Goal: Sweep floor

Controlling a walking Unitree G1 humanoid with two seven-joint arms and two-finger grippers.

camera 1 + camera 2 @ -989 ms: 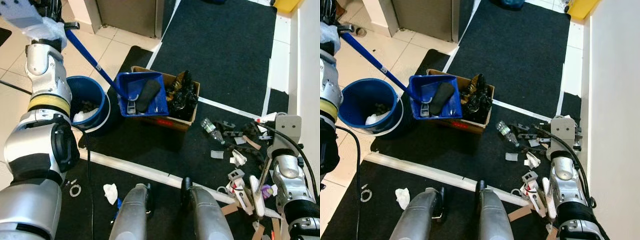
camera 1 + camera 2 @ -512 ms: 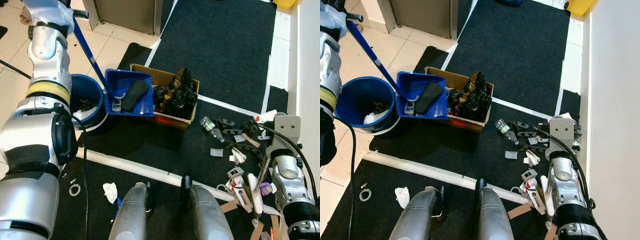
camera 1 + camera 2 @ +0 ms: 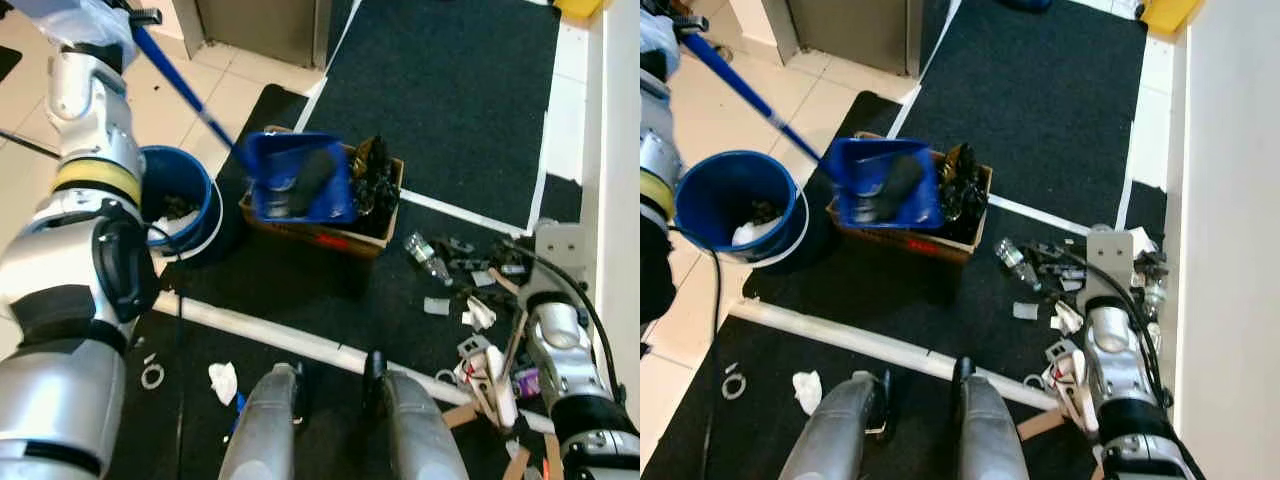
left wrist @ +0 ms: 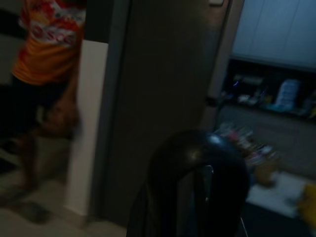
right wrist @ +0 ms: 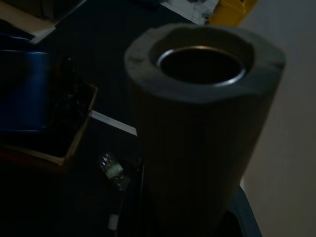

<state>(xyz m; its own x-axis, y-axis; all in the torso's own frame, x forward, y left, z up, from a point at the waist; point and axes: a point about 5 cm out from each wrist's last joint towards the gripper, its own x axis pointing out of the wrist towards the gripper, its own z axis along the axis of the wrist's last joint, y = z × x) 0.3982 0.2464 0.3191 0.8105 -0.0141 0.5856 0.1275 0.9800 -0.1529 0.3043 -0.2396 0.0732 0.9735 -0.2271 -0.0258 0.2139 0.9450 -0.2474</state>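
A blue long-handled dustpan (image 3: 298, 178) hangs over the brown cardboard box (image 3: 322, 228), motion-blurred, with a black lump lying in it. Its blue handle (image 3: 180, 82) slants up to the far left, where my raised left gripper (image 3: 120, 12) is shut on it. Litter (image 3: 470, 300) lies scattered on the black mat at the right: paper scraps, card pieces and a plastic bottle (image 3: 425, 255). My right gripper (image 3: 556, 252) is high above that litter. In the right wrist view a grey hollow tube (image 5: 197, 128), the broom handle, stands held right before the camera.
A blue bucket (image 3: 178, 205) holding some rubbish stands left of the box. A white floor strip (image 3: 270, 335) crosses in front of my legs (image 3: 270, 425). A crumpled paper (image 3: 222, 380) and a small ring (image 3: 152, 375) lie near left. A person in an orange shirt (image 4: 49, 39) stands by a doorway.
The dustpan has swung a little right, still above the cardboard box. The right arm stays high above the litter; the camera shifted slightly.
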